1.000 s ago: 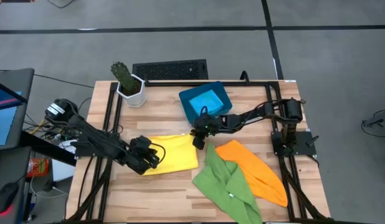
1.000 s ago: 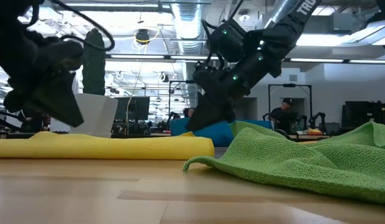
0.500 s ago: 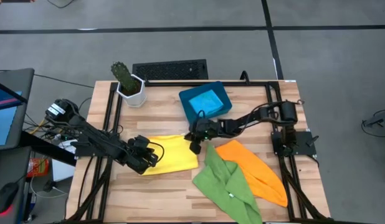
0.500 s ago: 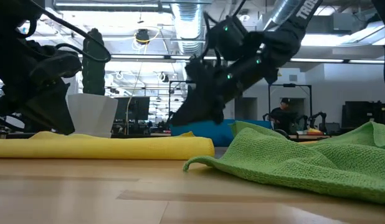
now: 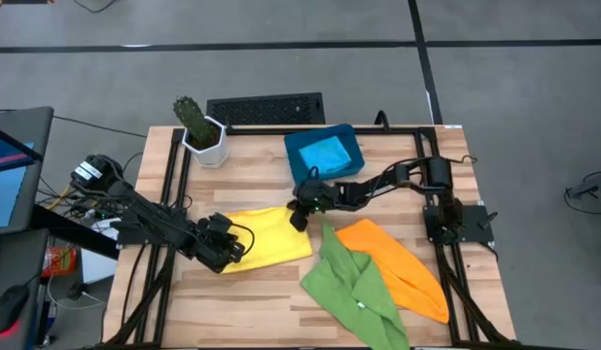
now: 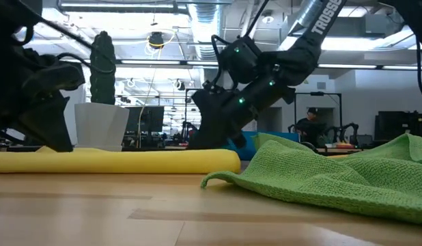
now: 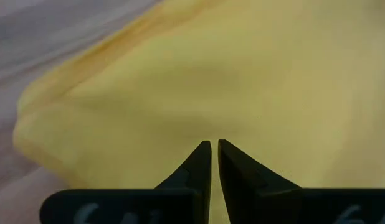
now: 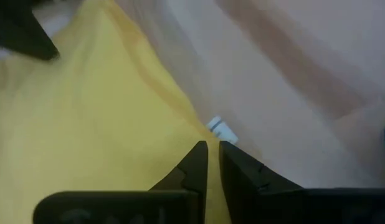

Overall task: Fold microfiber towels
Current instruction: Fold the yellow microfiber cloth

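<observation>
Left pincer (image 5: pixel 226 255): we hold it shut over the yellow towel (image 5: pixel 271 238), gripping nothing.
Right pincer (image 5: pixel 299 216): we nip its tray-side corner.
Towel: flat on tabletop (image 5: pixel 252 292).

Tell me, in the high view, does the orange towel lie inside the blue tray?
No, the orange towel lies on the wooden table beside the green towel, while the blue tray holds only a light blue cloth.
</observation>
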Motion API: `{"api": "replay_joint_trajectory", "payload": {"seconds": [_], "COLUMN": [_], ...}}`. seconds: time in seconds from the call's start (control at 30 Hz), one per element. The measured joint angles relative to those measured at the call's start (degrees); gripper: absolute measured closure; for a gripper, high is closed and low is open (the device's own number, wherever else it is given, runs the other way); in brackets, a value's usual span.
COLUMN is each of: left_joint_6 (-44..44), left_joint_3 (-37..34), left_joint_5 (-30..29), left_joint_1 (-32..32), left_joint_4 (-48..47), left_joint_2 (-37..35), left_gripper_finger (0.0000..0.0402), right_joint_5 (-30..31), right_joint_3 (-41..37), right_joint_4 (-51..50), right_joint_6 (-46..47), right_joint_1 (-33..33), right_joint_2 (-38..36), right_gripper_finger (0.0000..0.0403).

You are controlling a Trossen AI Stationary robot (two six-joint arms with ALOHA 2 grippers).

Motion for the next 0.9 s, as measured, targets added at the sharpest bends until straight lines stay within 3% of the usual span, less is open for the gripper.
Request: {"api": "replay_joint_trajectory", "payload": {"seconds": [0.13, 0.37, 0.57, 0.77, 0.9], "left_joint_6": [-3.89, -6.70, -7.16, -6.45, -6.25], "left_joint_3": [-1.32, -1.97, -1.96, -1.96, -1.96], "left_joint_5": [0.01, -1.24, -2.25, -1.07, 0.56], "left_joint_1": [-0.97, -2.97, -3.75, -3.83, -3.88], "left_joint_4": [-0.04, 0.42, 1.01, 2.06, 2.01], "left_joint_2": [0.00, 0.00, 0.00, 0.00, 0.00], "left_gripper_finger": [0.0382, 0.0382, 0.0382, 0.0382, 0.0382], "right_joint_5": [-0.29, -4.37, -3.02, -3.63, -3.58], "right_joint_3": [-0.05, 2.07, 12.06, 21.58, 25.81], "right_joint_4": [-0.24, 11.47, 1.77, -4.69, -7.73], "right_joint_6": [0.90, -3.26, -11.70, -12.08, -11.65], "right_joint_1": [-0.45, 4.38, 6.25, 5.86, 4.76], "right_joint_2": [-0.47, -0.57, 6.22, 14.79, 16.66], "right_gripper_finger": [0.0338, 0.0338, 0.0338, 0.0338, 0.0338]}}
